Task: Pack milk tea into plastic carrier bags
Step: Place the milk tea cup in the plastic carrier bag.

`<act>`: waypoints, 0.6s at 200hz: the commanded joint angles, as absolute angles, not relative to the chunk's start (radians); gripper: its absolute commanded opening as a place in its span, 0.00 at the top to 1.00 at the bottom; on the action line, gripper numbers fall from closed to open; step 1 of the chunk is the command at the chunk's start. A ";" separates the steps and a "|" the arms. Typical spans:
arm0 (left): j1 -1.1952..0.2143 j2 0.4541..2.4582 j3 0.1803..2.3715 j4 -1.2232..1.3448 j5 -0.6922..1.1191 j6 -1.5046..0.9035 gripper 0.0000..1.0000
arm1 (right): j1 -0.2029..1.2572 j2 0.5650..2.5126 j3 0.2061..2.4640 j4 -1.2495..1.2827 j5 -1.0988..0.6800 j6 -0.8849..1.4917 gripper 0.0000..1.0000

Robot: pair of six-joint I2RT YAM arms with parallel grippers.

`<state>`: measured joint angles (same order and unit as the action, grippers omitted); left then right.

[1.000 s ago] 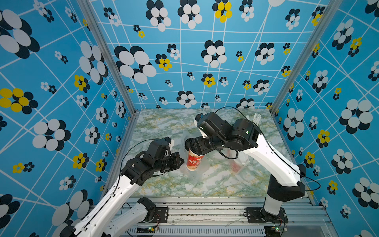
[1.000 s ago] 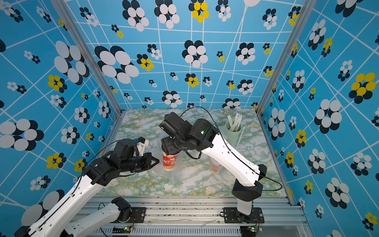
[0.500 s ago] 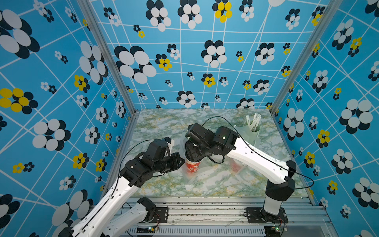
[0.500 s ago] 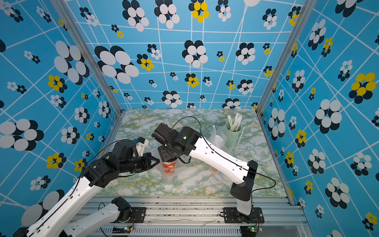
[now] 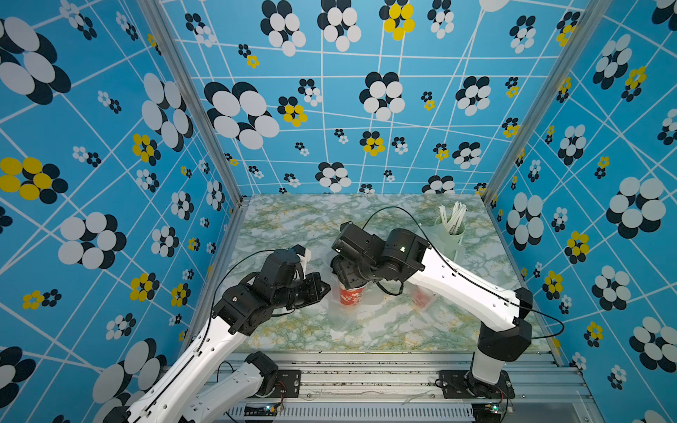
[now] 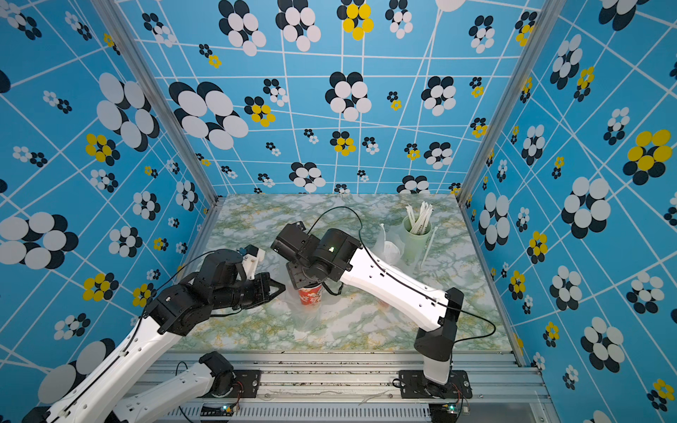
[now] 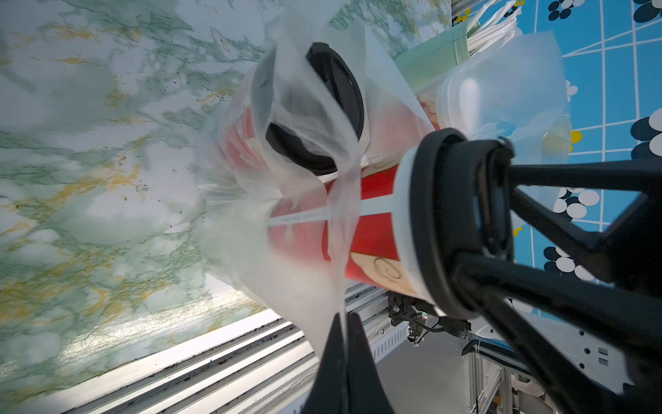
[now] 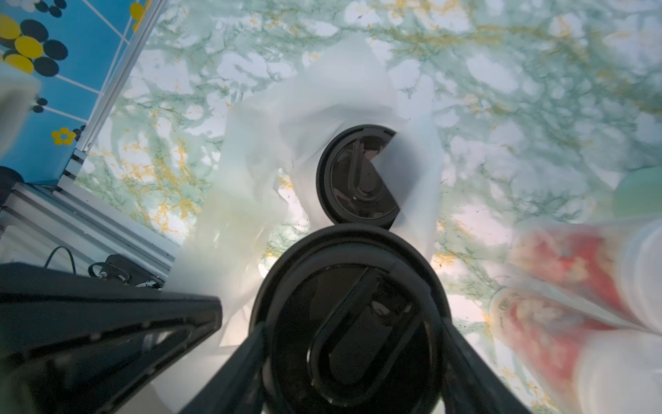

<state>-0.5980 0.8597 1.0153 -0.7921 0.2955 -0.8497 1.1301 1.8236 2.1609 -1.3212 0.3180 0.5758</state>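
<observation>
My right gripper (image 8: 353, 340) is shut on a red milk tea cup (image 7: 372, 229), its fingers (image 8: 465, 358) on either side of the black domed lid (image 8: 351, 315). The cup (image 5: 351, 295) stands upright, and its lower part sits behind the film of a whitish plastic carrier bag (image 7: 304, 258). A second black-lidded cup (image 7: 336, 107) stands inside that bag, right beside the held one. My left gripper (image 7: 344, 317) is shut on the bag's edge and holds it up at the cup's left (image 6: 282, 289). In both top views the right wrist hides the lids.
To the right, another bag holds red cups with white lids (image 7: 465, 100), partly under my right forearm (image 5: 421, 298). A pale green cup of white straws (image 6: 415, 238) stands at the back right. The table's front edge and metal rail (image 5: 348, 370) run close by.
My right arm has come down with the cup, lowering it into the bag. The left arm has stayed still with the bag's edge.
</observation>
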 commanded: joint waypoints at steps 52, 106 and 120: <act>-0.605 0.850 1.006 -0.847 0.255 -0.836 1.00 | 1.144 1.775 2.278 -1.329 0.259 0.598 0.45; -0.606 0.834 0.988 -0.833 0.258 -0.845 1.00 | 1.150 1.776 2.161 -1.216 0.193 0.651 0.46; -0.606 0.831 0.987 -0.830 0.259 -0.848 1.00 | 1.149 1.768 2.114 -1.188 0.189 0.667 0.46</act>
